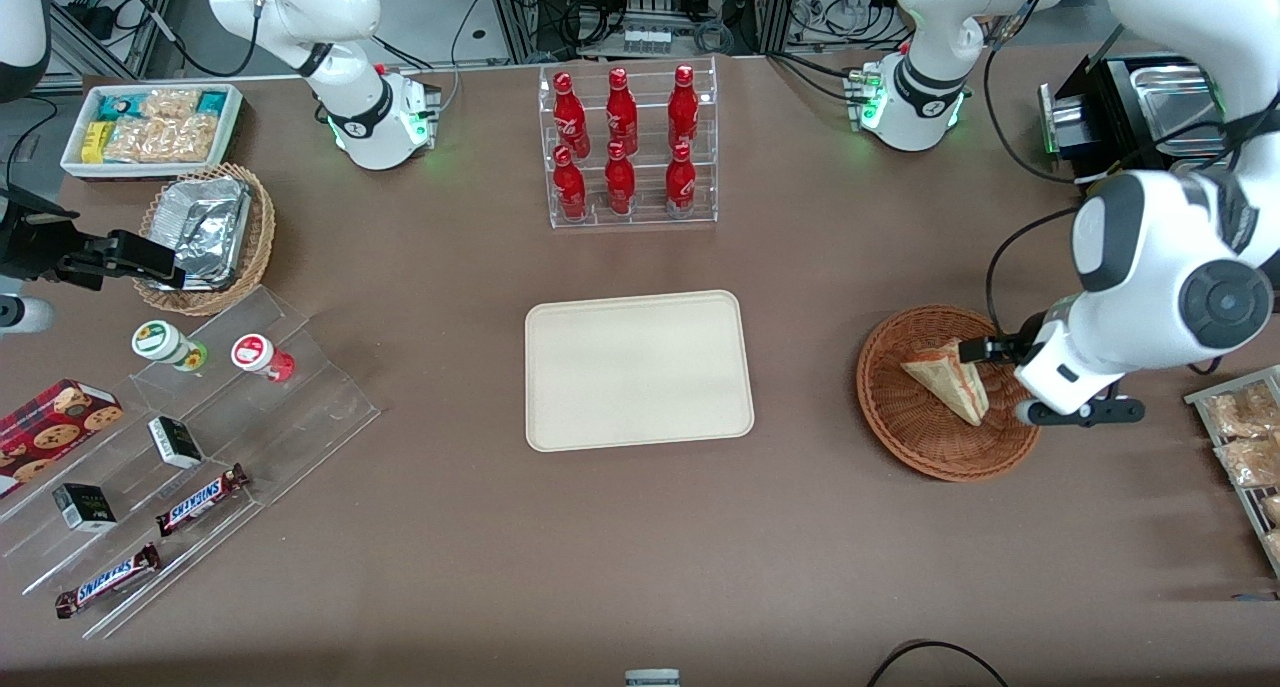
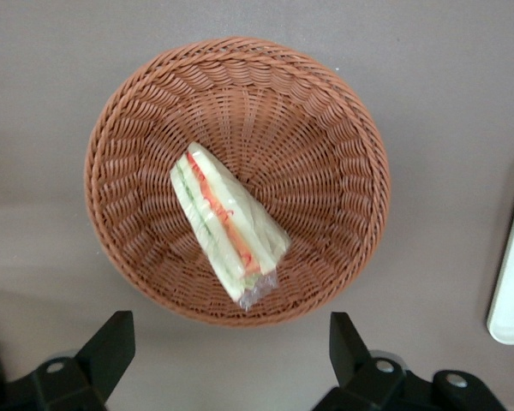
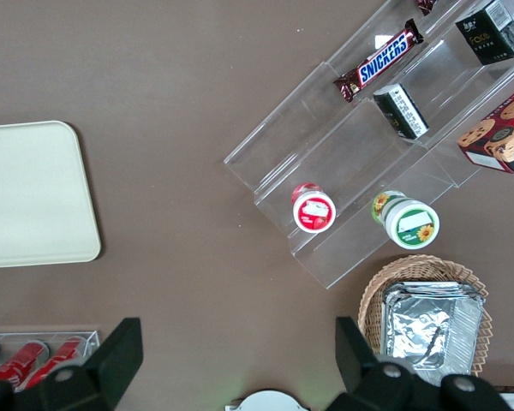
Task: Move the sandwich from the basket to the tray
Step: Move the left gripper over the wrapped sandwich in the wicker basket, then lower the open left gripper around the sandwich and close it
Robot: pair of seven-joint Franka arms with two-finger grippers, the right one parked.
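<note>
One sandwich (image 2: 227, 224) lies inside the basket (image 2: 137, 111), a round reddish-brown wicker bowl standing on the brown table (image 1: 420, 557) toward the working arm's end; the wedge is wrapped in clear film, with red-orange and green filling visible along its cut edge; it rests on the basket floor near the centre, tilted against the weave. The gripper (image 2: 231, 360) of the left arm hangs above the basket, over the rim portion nearest the working arm's end of the table; its two black fingers (image 2: 111, 347) are spread wide apart and hold nothing. In the wrist view the sandwich lies clear of both fingertips, with no contact between fingers and wrapper; the broader end of the wedge points toward the gap between the fingers. In the front view the arm's white wrist housing covers part of the basket rim, and the sandwich (image 1: 950, 377) shows just beside it. The tray (image 1: 638, 369), cream-beige with rounded corners, lies flat at the table centre, well apart from the basket and bare; a clear rack of red bottles (image 1: 628, 147) stands farther from the front camera than the tray.
</note>
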